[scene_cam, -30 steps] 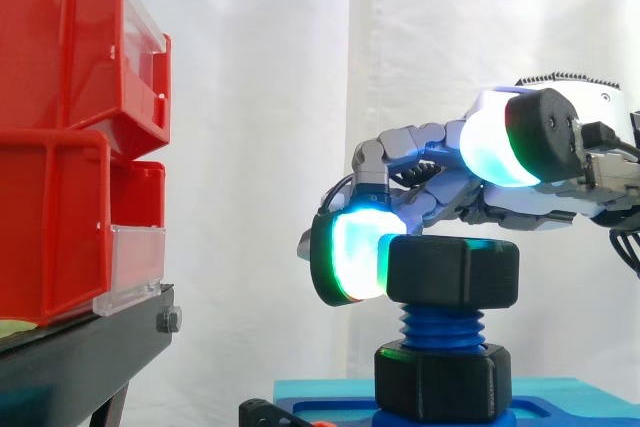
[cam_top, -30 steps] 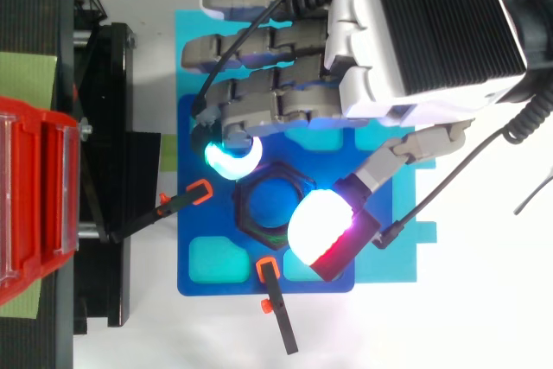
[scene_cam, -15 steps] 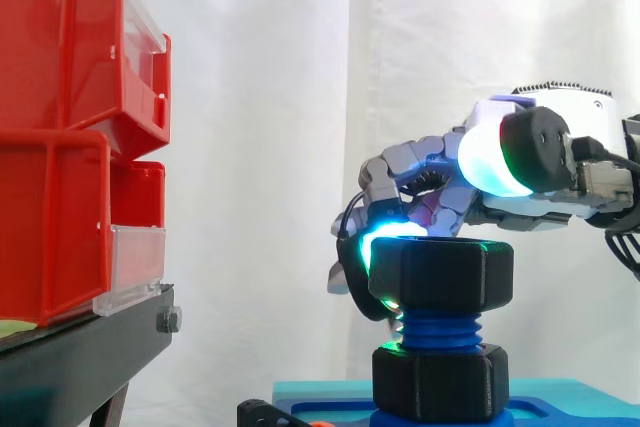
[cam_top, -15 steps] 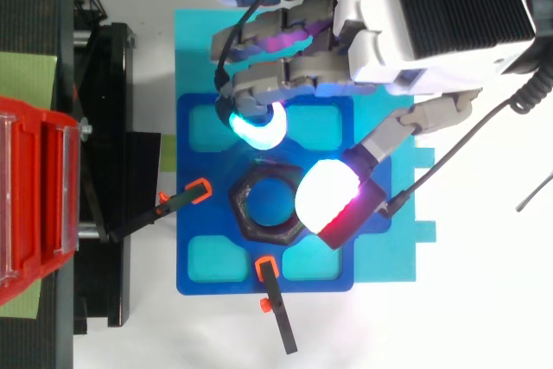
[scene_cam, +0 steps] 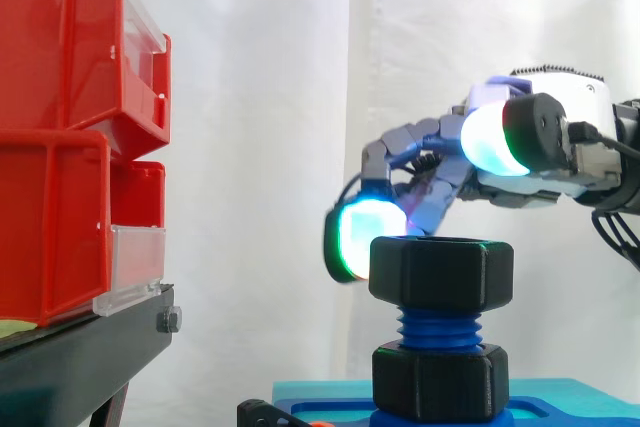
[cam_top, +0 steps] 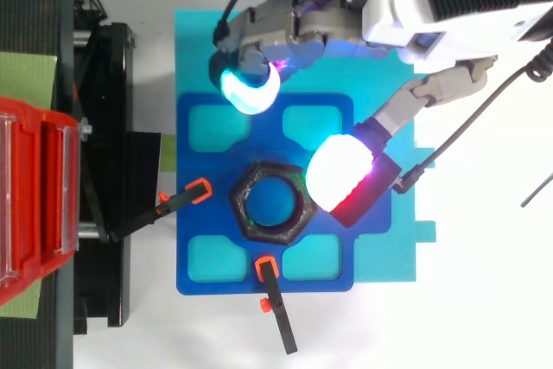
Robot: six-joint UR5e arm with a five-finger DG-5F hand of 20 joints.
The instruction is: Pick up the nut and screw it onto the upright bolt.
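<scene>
Side view is showing the nut (scene_cam: 441, 272) sitting level on the top of the bolt (scene_cam: 440, 328), with several blue threads lying bare beneath it down to a second black hex piece (scene_cam: 440, 382) at the bolt's foot. By my judgement it is started on the thread but is far from wound down.

The hand (scene_cam: 555, 137) is hanging above and behind the bolt, clamped on nothing. Its fingers are bending loosely with the thumb spread wide of them. One glowing fingertip (cam_top: 246, 91) is lying clear of the nut, and the thumb pad (cam_top: 346, 174) is hovering just beside it, higher than its top face. That spread looks like a hand drawing away from the nut.

Under the bolt, the blue plate (cam_top: 200, 258) is being pinned by two orange-tipped clamps (cam_top: 186, 199), probably so that the bolt is not twisting along with the nut. Red bins (scene_cam: 60, 127) are standing well apart from the bolt.
</scene>
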